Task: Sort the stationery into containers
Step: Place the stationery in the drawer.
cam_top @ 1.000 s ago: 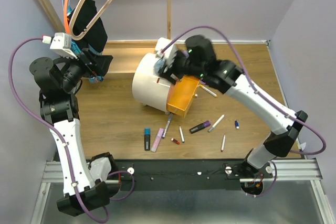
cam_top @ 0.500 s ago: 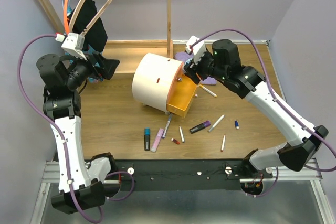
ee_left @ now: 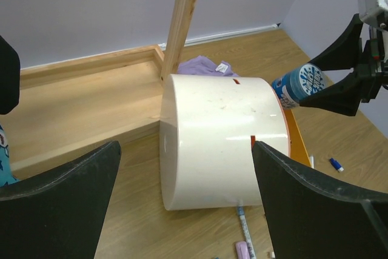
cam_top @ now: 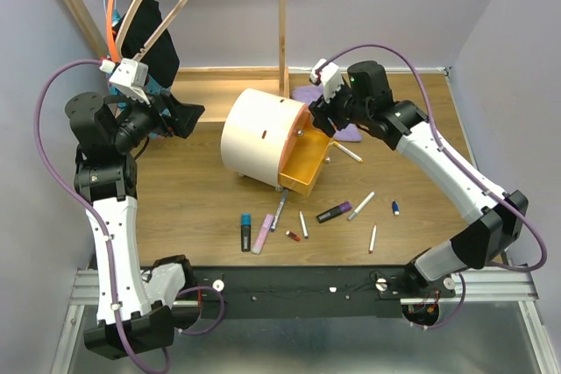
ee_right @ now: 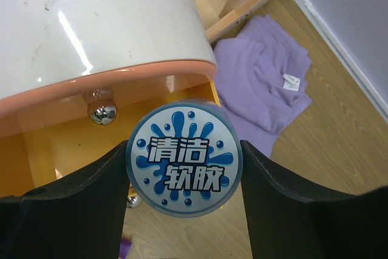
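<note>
round tin (ee_right: 182,157) in right gripper (ee_right: 183,168)

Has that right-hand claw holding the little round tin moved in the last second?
Yes. The right gripper, shut on the round tin, has shifted rightward off the top of the cream drum to over its open orange drawer.

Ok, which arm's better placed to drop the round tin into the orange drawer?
Right. Its end effector grips the round tin right at the open orange drawer. The left end effector is open and empty, on the opposite side of the drum from the drawer.
</note>
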You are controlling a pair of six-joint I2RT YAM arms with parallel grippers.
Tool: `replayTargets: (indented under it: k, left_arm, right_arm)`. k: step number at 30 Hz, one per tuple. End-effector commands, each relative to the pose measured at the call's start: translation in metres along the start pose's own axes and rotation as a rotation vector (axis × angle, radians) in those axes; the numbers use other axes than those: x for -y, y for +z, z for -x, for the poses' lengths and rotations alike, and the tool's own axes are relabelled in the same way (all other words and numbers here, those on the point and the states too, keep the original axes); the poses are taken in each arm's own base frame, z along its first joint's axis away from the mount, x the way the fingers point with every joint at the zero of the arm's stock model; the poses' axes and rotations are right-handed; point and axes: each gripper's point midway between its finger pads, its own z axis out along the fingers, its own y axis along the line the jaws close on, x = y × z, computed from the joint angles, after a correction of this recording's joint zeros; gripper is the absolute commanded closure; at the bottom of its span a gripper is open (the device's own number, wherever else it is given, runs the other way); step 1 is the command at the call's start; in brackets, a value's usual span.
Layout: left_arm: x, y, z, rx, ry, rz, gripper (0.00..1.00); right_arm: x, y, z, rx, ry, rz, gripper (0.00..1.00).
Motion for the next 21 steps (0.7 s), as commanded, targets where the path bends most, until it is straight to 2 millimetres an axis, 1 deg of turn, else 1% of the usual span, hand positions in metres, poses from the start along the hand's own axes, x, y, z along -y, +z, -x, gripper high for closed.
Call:
replayTargets:
  k: [1, 7, 8, 11, 17, 18, 21]
  left_arm:
    - [0.005, -0.001, -0.006, -0.003, 0.004, -0.028, 0.02]
    - [0.003, 0.001, -0.009, -0.009, -0.001, -0.028, 0.02]
    - [0.002, 0.001, -0.009, -0.007, 0.001, -0.026, 0.02]
    - [0.001, 0.001, -0.011, -0.009, -0.002, -0.024, 0.02]
    - [0.002, 0.001, -0.012, -0.007, -0.007, -0.029, 0.02]
    - [0.002, 0.001, -0.013, -0.008, -0.009, -0.03, 0.02]
    - [0.002, 0.002, -0.013, -0.008, -0.006, -0.031, 0.02]
  right_arm:
    - [-0.011, 0.014, -0.007, -0.013, 0.023, 0.068, 0.48]
    - [-0.02, 0.026, -0.027, -0.056, 0.037, 0.109, 0.48]
    - [-0.023, 0.029, -0.034, -0.077, 0.041, 0.118, 0.48]
    - [-0.026, 0.032, -0.041, -0.091, 0.046, 0.132, 0.47]
    - [-0.03, 0.039, -0.048, -0.112, 0.076, 0.143, 0.38]
    - [-0.029, 0.039, -0.047, -0.111, 0.079, 0.138, 0.32]
    - [-0.026, 0.039, -0.048, -0.12, 0.094, 0.12, 0.23]
